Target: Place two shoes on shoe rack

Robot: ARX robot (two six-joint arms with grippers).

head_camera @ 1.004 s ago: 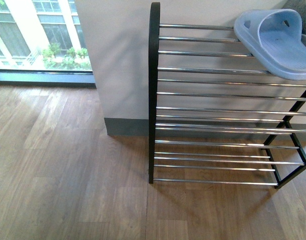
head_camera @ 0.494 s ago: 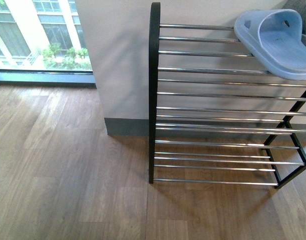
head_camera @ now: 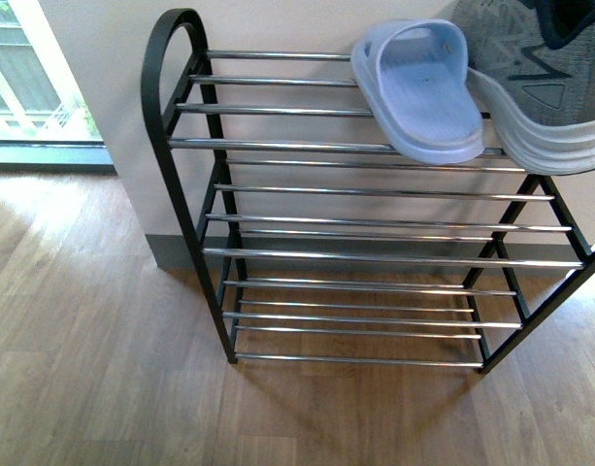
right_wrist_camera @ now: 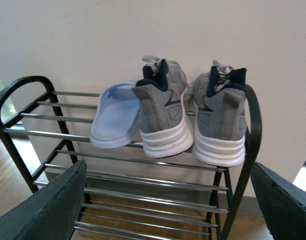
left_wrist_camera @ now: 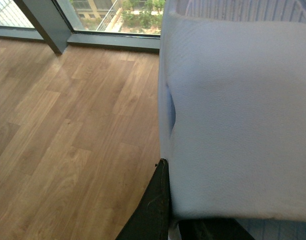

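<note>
Right tool (right_wrist_camera: 167,210) gapes wide and empty, facing the two grey knit white-soled sneakers (right_wrist_camera: 190,117), heels toward it, side by side atop the black-framed chrome-barred rack (right_wrist_camera: 118,160); left tool is shut.

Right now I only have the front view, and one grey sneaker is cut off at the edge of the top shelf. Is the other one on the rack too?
Observer: Yes. The right wrist view shows the second sneaker on the top tier of the shoe rack. It stands beside the first sneaker, both with heels toward that camera.
Operator: Is the right arm holding anything?
Observer: No. The right tool is open, with its fingers wide apart and nothing between them.
Operator: And the left arm?
Observer: Its wrist view shows mostly a pale surface very close up, with wooden floor beside it. The left tool is shut.
</note>
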